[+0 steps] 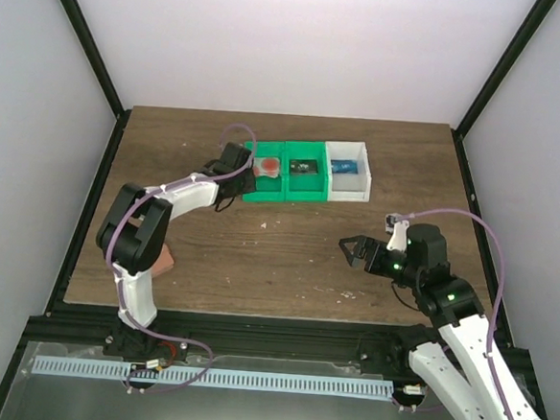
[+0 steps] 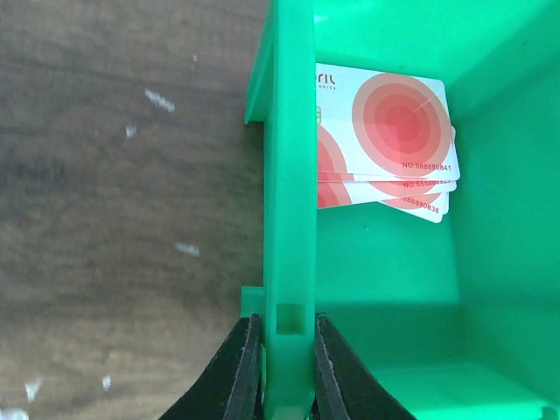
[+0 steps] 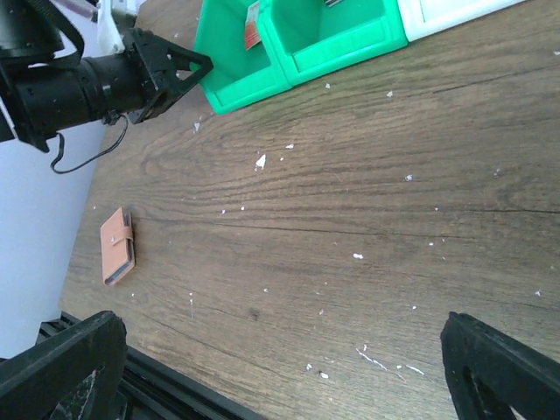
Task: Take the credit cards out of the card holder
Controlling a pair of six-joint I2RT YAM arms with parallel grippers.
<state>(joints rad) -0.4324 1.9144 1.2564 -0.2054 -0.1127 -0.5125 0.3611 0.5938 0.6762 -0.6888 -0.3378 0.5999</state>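
Lifting straight up is advised: the left gripper (image 2: 287,367) is clamped astride the green bin (image 2: 289,175) wall, with the credit cards (image 2: 394,140) stacked at its one o'clock. The card holder (image 3: 117,247) lies closed at the table's eight o'clock, and the right gripper (image 3: 280,367) is held spread.

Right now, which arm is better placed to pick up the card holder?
Left, probably: the card holder lies near its base, far from the open right fingers. But the left fingers pinch the green bin wall and must release first.
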